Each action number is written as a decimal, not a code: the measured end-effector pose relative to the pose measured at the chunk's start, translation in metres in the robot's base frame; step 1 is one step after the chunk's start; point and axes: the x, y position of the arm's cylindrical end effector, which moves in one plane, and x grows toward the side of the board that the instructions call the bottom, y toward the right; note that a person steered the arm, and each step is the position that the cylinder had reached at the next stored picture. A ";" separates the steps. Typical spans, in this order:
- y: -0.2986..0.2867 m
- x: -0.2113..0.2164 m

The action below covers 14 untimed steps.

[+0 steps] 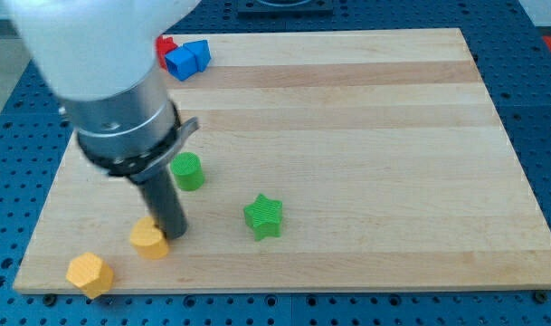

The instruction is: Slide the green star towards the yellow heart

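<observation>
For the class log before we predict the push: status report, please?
My tip down beside yellow heart, on its right. Green star sits apart, further right, untouched. Green cylinder lies above, off the line between them.

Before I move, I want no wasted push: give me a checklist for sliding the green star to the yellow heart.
1. Green star in view, nothing on it: ok.
2. Yellow heart located, at the view's lower left: ok.
3. My tip behind the star for the push: not ok. It sits to the view's left of the star, right by the heart; it should be on the star's right side.
4. Board between star and heart free of blocks: ok, apart from my own rod.
5. Green cylinder and yellow hexagon off the push line: ok.
6. Tip touching the heart or just beside it: cannot tell.
</observation>
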 end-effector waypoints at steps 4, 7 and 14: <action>0.012 -0.009; 0.062 -0.064; 0.068 -0.005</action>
